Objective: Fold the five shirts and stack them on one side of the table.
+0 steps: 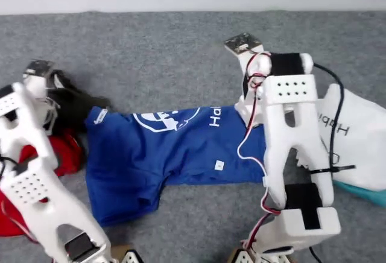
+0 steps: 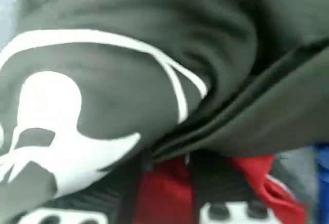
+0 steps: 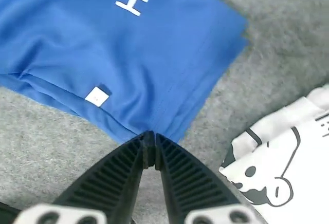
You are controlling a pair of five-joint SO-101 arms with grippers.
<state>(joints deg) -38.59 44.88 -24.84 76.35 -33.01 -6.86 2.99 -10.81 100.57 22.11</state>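
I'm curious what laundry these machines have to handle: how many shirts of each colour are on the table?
Blue shirt: 1
Black shirt: 1
Red shirt: 1
White shirt: 1
Teal shirt, only an edge showing: 1
Total: 5

My right gripper [image 3: 149, 137] has fingers [image 3: 121, 170] of matt black plastic, ribbed on the inner faces. The blue shirt [image 3: 128, 54] is soft matt cloth with a stitched hem. Beside the blue shirt, the white shirt [image 3: 288, 147] is like cloth; beneath it the table [image 3: 46, 131] wears rough grey felt.
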